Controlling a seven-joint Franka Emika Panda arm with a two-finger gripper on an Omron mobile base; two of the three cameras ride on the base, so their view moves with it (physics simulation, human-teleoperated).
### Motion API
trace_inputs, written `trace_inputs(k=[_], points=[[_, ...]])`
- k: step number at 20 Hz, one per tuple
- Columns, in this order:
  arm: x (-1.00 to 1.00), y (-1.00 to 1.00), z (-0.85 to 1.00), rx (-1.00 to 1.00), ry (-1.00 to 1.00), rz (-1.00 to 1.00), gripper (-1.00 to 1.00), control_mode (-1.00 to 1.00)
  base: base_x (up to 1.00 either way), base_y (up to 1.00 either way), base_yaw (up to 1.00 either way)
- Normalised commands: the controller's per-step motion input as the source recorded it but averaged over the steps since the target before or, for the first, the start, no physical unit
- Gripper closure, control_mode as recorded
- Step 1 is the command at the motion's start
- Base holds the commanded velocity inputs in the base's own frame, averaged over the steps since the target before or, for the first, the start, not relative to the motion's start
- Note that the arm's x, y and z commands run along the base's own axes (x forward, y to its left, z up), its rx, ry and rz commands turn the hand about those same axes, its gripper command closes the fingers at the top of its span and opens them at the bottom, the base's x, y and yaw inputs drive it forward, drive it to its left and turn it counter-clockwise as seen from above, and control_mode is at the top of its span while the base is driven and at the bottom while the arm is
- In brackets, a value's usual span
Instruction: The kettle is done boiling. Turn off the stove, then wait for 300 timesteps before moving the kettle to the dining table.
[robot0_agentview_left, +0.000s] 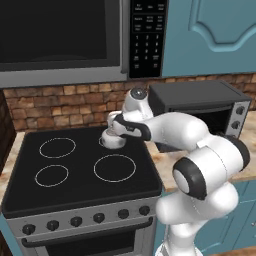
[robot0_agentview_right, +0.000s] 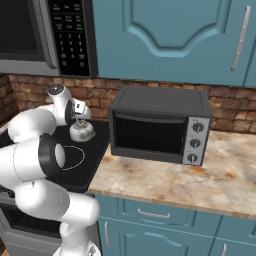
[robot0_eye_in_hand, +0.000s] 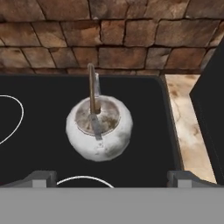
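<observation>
The small white kettle (robot0_eye_in_hand: 99, 129) stands upright on the back right of the black stove (robot0_agentview_left: 75, 187), by the brick wall, with its thin arched handle up. It also shows as the kettle (robot0_agentview_left: 111, 141) under my hand and the kettle (robot0_agentview_right: 81, 131) on the stove (robot0_agentview_right: 95, 155). My gripper (robot0_eye_in_hand: 111, 179) hovers just above and in front of it, open wide, with one fingertip (robot0_eye_in_hand: 41, 178) low on each side and nothing between them. Along the steel front runs a row of black knobs (robot0_agentview_left: 76, 221). The dining table is out of view.
A black toaster oven (robot0_agentview_right: 160, 125) sits on the marbled counter (robot0_agentview_right: 200, 185) right of the stove, close to the kettle. A microwave (robot0_agentview_left: 60, 35) hangs over the cooktop. Teal cabinets (robot0_agentview_right: 170, 35) are above, and a brick wall (robot0_eye_in_hand: 109, 39) stands behind.
</observation>
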Motion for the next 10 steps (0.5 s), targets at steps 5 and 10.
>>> trace_inputs(k=[5,10], points=[[0.30,0.17,-0.09,0.00,0.00,0.00,-1.00,-1.00,0.00,0.00,0.00],[0.28,0.02,-0.09,0.00,0.00,0.00,-1.00,-1.00,0.00,0.00,0.00]])
